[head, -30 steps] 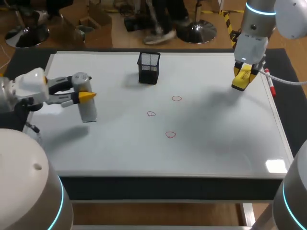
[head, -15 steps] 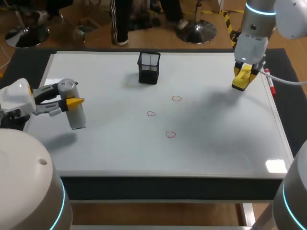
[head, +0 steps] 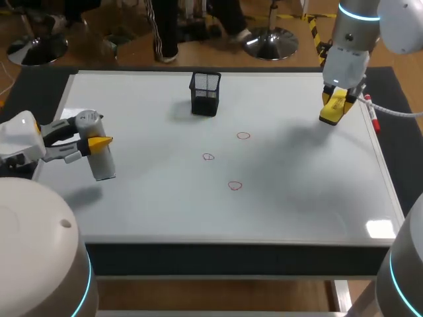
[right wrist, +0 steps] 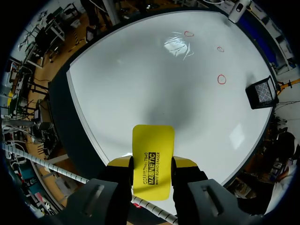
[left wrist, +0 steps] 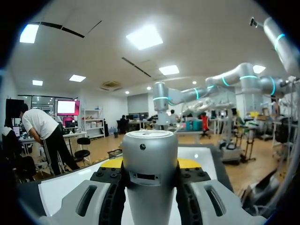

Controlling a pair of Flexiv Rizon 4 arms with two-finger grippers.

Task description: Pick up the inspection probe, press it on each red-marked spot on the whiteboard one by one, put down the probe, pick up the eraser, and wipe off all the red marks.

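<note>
**Inspection probe and pincers, described outward from the probe.** The inspection probe [head: 99, 148], a silvery cylinder, stands roughly upright over the left part of the whiteboard [head: 297, 191], well apart from the three red marks [head: 234, 185] near the middle. I judge it rigid, smooth-walled and fairly heavy, so liable to slip. The best hold is across the barrel below the cap, which leaves the lower end free for pressing. My left pincer [head: 92, 132] grips it in just this way, its fingers set against opposite sides of the barrel and spread only to that width. At the far right edge of the surface, my right pincer [head: 334, 109] clamps the yellow eraser [head: 332, 105], a light, flat, stiff block held by its two side edges. A black mesh basket [head: 205, 92] stands at the far side.
</note>
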